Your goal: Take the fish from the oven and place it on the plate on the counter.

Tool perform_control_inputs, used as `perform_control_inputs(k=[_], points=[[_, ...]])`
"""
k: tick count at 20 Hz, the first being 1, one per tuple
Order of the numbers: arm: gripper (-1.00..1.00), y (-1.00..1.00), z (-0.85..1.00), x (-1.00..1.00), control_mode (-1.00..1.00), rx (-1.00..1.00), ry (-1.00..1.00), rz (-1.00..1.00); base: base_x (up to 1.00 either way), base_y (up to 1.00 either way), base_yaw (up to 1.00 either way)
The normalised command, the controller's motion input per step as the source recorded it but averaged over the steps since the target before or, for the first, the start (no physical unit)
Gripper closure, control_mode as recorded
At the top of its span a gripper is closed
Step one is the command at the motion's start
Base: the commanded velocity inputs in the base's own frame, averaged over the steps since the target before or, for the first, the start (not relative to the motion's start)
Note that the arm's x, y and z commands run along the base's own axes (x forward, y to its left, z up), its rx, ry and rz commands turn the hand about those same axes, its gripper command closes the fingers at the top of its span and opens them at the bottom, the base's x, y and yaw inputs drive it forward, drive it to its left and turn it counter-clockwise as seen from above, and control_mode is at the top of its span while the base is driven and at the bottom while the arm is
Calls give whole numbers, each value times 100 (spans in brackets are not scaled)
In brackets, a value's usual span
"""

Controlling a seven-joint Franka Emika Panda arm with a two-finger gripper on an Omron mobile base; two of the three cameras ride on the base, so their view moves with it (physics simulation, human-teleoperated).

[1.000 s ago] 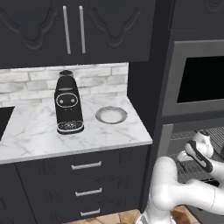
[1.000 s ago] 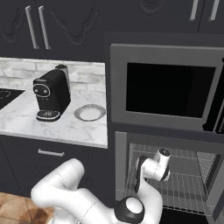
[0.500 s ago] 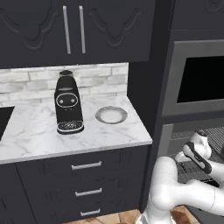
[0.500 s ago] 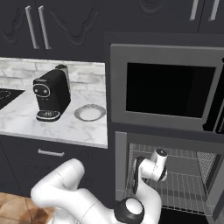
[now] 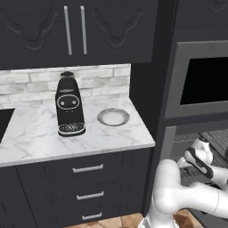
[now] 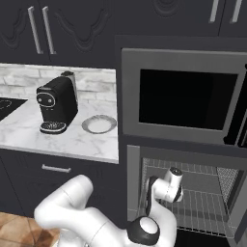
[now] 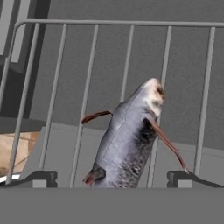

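Step in hand: the approach to pick up. Your end effector (image 7: 112,177) is spread wide, holding nothing, its tips flanking the fish (image 7: 129,140) at frame centre on the oven (image 6: 193,193) rack (image 7: 87,87). Next, advance and close. Plate (image 5: 113,117) waits on the counter (image 5: 35,133).

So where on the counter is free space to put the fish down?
The plate is bare. The counter is free left of the coffee machine, up to the black hob, and along the front edge. Between machine and plate it is narrow.
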Motion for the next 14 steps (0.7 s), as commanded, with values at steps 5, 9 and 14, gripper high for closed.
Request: perform_control_inputs(k=[5, 9, 14], points=[[-100, 0, -18, 20, -100, 0, 0, 0, 0, 0, 0], [-100, 0, -27, 9, -100, 0, 0, 0, 0, 0, 0], [-100, 0, -32, 0, -100, 0, 0, 0, 0, 0, 0]])
